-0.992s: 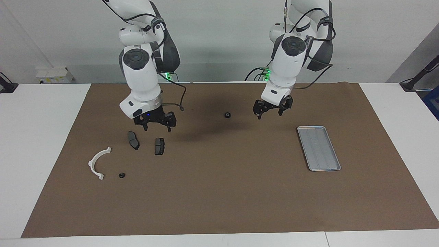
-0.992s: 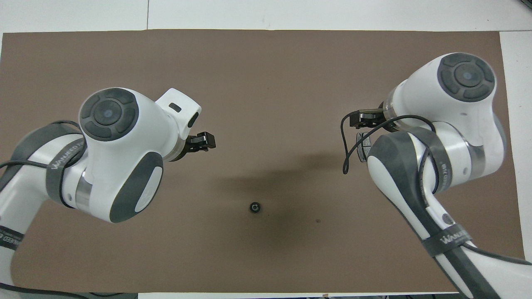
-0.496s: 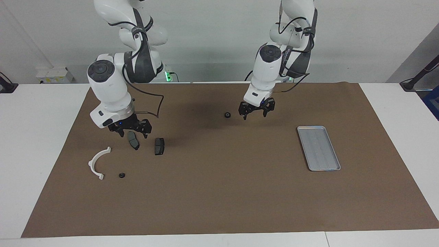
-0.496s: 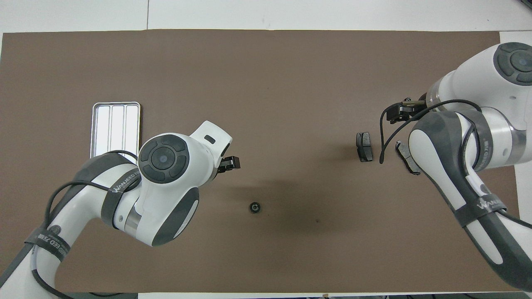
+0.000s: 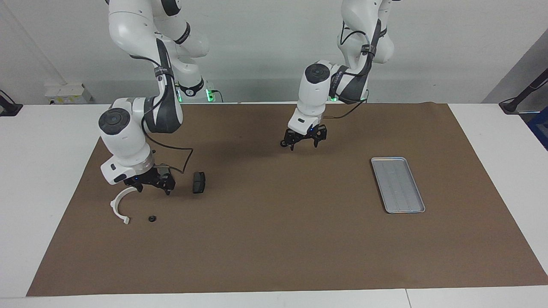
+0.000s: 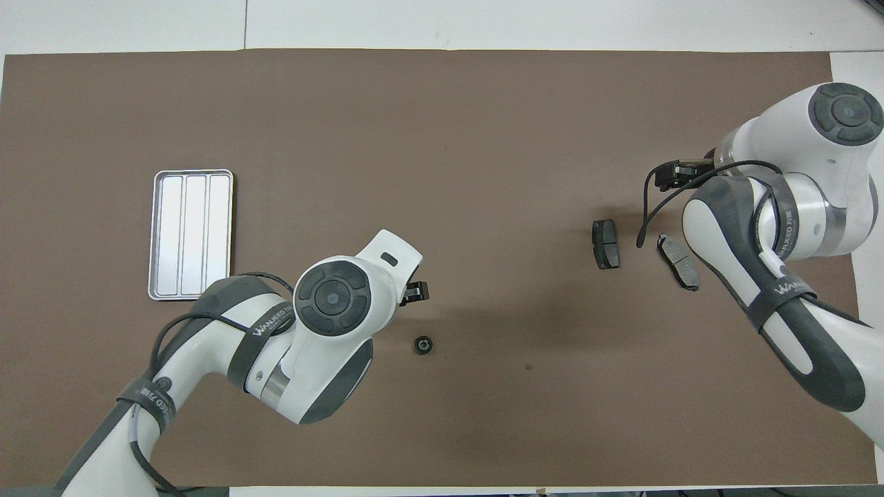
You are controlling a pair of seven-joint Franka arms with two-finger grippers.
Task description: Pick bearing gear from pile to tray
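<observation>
The bearing gear (image 5: 283, 143), a small black ring, lies on the brown mat (image 5: 274, 239) near the robots; it also shows in the overhead view (image 6: 423, 344). My left gripper (image 5: 305, 145) is open and hangs low just beside the gear, not touching it. The silver tray (image 5: 398, 185) lies toward the left arm's end and is bare. The pile lies toward the right arm's end: a white half-ring bracket (image 5: 120, 204), a dark plate (image 5: 198, 182) and a tiny black piece (image 5: 151, 218). My right gripper (image 5: 152, 187) is open beside the second plate (image 6: 678, 252), near the tiny black piece.
The brown mat covers most of the white table (image 5: 47, 141). In the overhead view the tray (image 6: 192, 233) lies beside the left arm's elbow, and the right arm hides the bracket and the tiny black piece.
My left gripper has swung from near the tray's side over to the bearing gear and come lower. My right gripper has moved toward its end of the table, near the tiny black piece by the bracket.
</observation>
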